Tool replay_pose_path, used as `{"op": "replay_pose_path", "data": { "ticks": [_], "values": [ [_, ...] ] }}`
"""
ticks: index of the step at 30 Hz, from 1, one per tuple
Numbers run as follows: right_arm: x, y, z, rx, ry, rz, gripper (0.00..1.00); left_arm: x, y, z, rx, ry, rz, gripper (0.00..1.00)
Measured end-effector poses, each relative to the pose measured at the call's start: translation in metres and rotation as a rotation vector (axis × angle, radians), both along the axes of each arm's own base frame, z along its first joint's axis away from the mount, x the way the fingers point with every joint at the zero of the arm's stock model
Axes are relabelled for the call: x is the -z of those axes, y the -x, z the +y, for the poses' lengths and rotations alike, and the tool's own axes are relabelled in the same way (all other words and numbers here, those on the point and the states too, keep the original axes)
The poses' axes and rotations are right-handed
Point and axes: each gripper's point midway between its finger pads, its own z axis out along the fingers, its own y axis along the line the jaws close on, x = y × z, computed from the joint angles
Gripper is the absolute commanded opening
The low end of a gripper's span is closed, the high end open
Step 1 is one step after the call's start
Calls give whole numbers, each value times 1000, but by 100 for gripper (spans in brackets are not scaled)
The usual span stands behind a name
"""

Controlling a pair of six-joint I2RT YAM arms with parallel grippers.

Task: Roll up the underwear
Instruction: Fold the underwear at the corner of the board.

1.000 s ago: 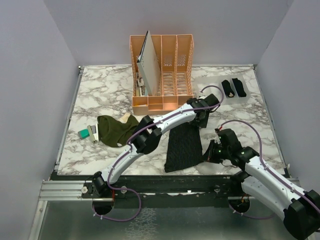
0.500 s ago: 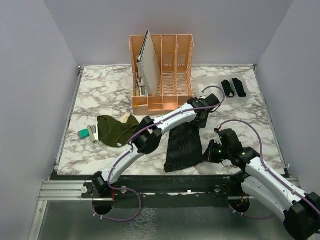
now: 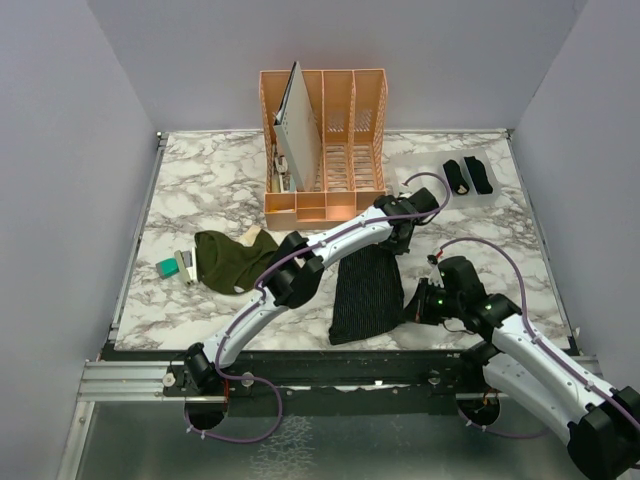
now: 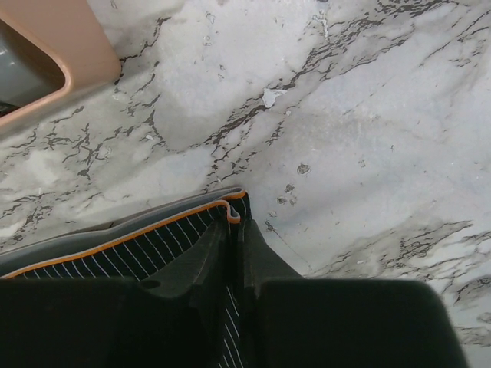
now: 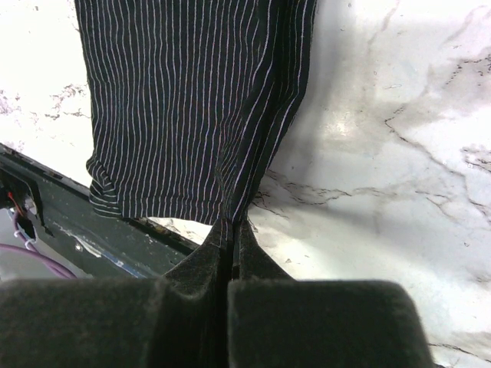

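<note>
A finely striped black underwear (image 3: 365,295) lies spread flat in the middle of the marble table (image 3: 200,190). My left gripper (image 3: 398,243) is at its far right corner, shut on the orange-edged waistband (image 4: 153,226), with striped cloth pinched between the fingers (image 4: 265,261). My right gripper (image 3: 412,308) is shut on the near right corner of the same underwear (image 5: 176,100), close to the table's front edge. An olive-green underwear (image 3: 228,262) with a cream waistband lies crumpled at the left. Two rolled black underwear bundles (image 3: 467,176) rest at the back right.
A peach desk organizer (image 3: 325,150) holding a grey board stands at the back centre, just behind my left gripper. A small teal block (image 3: 167,267) and a pale object lie left of the olive cloth. The dark front rail (image 5: 69,222) runs just below the striped cloth.
The left gripper's jaws have closed onto the waistband corner of the striped underwear. Both arms have stayed almost in place, and the right gripper keeps its hold.
</note>
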Motion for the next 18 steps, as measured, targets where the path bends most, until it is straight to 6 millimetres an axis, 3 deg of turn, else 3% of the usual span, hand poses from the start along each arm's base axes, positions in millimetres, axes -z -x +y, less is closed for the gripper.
{"op": "replay_pose_path", "data": {
  "ticks": [5,12,18],
  "values": [
    [0,0,0,0,1,0,0,-5,-1,-2,-14,17,-9,0],
    [2,1,-1,3,9,16,0,-9,-2,-4,-43,52,-15,0],
    [-12,-7,3,8,-8,-17,0,-13,-2,0,-85,143,-13,0]
  ]
}}
